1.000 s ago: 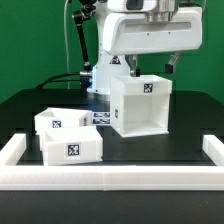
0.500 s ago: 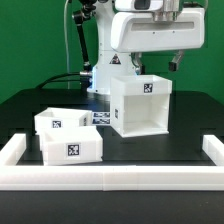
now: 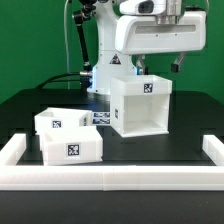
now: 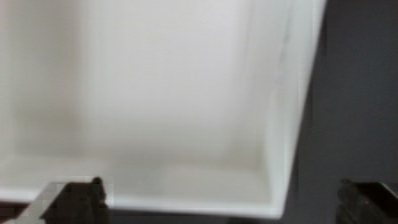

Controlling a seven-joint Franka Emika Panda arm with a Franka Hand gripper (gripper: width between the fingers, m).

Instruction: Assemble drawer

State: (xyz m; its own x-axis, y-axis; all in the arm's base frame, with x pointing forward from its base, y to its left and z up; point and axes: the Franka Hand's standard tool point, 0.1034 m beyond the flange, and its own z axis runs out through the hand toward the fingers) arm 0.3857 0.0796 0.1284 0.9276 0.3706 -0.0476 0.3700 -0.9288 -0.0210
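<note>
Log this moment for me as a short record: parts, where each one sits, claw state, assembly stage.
housing: housing standing on the table
trays: rear tray and front tray, both on the exterior view's left of the housing, neither inserted
claw: claw open, above the housing, holding nothing
stage: all three drawer parts separate

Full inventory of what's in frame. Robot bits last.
housing: 1, white, tagged, mid-table
rear tray: 1, white, tagged, exterior view's left of housing
front tray: 1, white, tagged, just ahead of rear tray
marker board: 1, white, flat, between trays and housing
rail: 1, white, edging table front and sides
table: 1, black
arm: 1, white, above housing
gripper: 1, dark fingers, open, over housing top
</note>
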